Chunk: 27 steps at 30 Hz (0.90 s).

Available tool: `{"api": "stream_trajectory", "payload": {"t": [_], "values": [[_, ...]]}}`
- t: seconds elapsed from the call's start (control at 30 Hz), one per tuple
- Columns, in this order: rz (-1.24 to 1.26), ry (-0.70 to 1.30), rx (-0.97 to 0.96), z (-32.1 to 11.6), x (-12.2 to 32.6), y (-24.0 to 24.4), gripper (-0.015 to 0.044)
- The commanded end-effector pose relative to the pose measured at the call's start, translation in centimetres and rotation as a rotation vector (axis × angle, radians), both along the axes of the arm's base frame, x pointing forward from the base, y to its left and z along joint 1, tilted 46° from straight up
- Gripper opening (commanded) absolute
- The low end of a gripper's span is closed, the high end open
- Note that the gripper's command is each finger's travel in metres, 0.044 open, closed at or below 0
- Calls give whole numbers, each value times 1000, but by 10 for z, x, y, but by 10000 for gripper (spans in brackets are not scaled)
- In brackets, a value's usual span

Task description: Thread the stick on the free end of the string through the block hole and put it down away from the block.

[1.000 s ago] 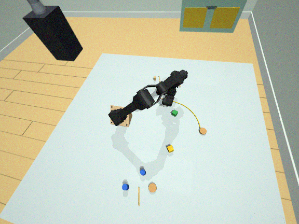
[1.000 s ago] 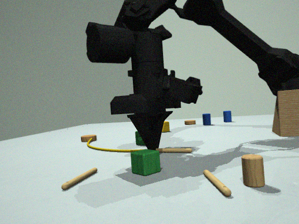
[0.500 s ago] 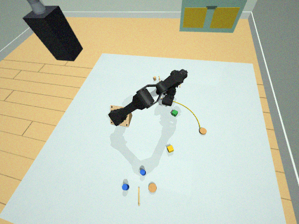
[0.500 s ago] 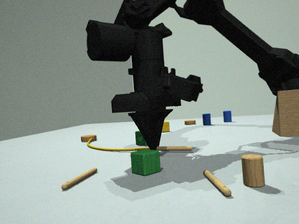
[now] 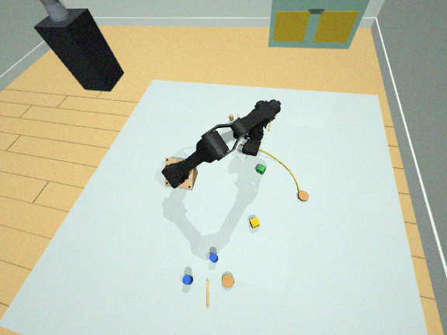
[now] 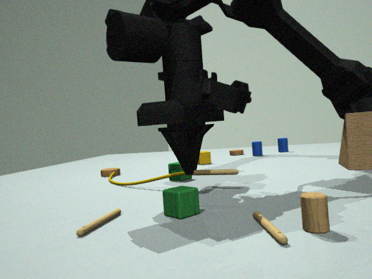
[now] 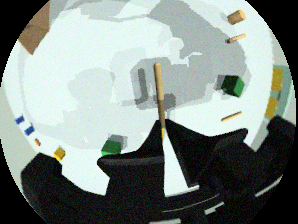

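Note:
My gripper (image 6: 190,172) (image 7: 161,121) points down, shut on the string end of the wooden stick (image 6: 219,172) (image 7: 159,85). The stick is nearly level, a little above the table, with its shadow apart from it. Its free end sticks out from the fingertips. The yellow string (image 5: 287,169) (image 6: 126,184) curves from the fingertips to the round wooden button (image 5: 303,196) (image 6: 110,172). A large wooden block (image 5: 195,177) (image 6: 359,142) (image 7: 36,30) is beneath the arm's base; no through hole shows in it. No other wooden block with a visible hole can be made out.
A green cube (image 5: 261,169) (image 7: 111,148) is close beside the gripper; another (image 6: 181,203) (image 7: 233,86) is nearby. Loose sticks (image 6: 99,223) (image 6: 270,228) and a wooden cylinder (image 6: 315,214) lie beyond. A yellow cube (image 5: 254,222), blue cylinders (image 5: 213,257) (image 5: 188,279), a second button (image 5: 228,281) and a stick (image 5: 207,293) are farther off.

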<state>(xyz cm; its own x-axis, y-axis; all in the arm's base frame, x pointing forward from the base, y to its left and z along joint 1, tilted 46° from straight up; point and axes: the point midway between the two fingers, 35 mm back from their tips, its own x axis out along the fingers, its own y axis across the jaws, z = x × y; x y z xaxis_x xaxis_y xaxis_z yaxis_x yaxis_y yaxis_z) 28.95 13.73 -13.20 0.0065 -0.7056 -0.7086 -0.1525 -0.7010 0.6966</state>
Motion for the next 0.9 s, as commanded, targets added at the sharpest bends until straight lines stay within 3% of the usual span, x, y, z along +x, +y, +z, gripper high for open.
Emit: {"api": "stream_trajectory", "payload": {"t": [0.0, 0.87], "values": [[-5, -10, 11, 6, 2, 7, 0], [1, -1, 1, 24, -1, 23, 0]]}}
